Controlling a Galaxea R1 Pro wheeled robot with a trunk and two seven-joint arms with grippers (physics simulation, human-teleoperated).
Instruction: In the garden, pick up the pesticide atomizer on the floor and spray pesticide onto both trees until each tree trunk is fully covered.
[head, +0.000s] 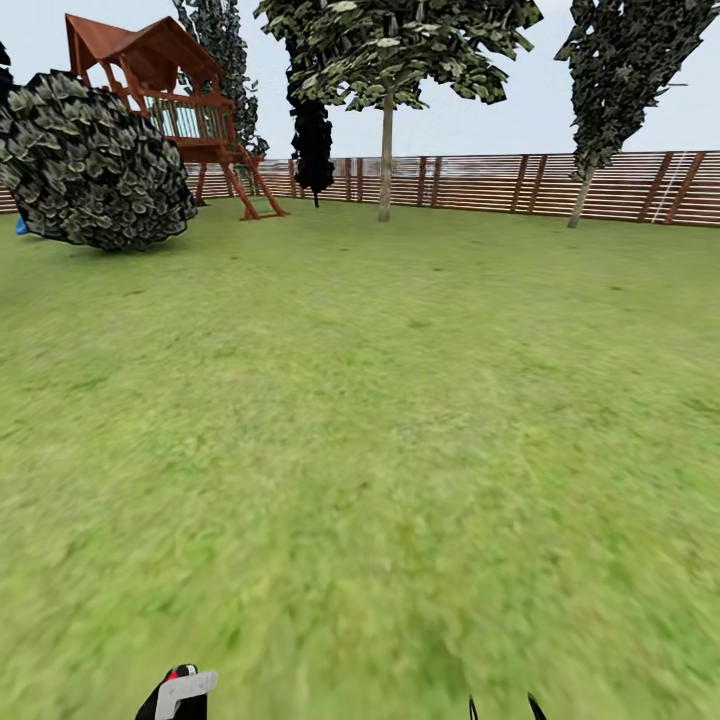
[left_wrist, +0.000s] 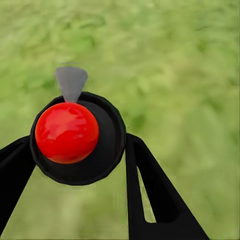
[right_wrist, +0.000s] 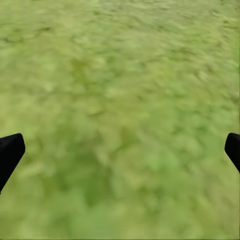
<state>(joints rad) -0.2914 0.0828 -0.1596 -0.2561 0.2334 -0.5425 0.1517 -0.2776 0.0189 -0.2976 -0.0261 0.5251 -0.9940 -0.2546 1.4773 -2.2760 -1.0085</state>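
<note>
Fingers (left_wrist: 150, 190) of the left gripper (left_wrist: 75, 165) pinch the pesticide atomizer (left_wrist: 77, 137), its red cap up; in the head view it sits at seven o'clock. Right gripper (right_wrist: 120, 150) fingers are spread wide over lawn (head: 380, 400). Two pale tree trunks (head: 386, 160) stand at twelve and two o'clock by the fence (head: 620, 185).

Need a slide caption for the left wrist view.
Left gripper shut on the atomizer, red cap up, over lawn.

A green lawn (head: 380, 420) spreads across the whole garden, bare over its near and middle stretches. At its far side stand a round dark bush (head: 90, 165), a red-brown wooden play tower (head: 165, 95) and two pale-trunked trees (head: 386, 150), backed by a brown slat fence (head: 500, 185).
</note>
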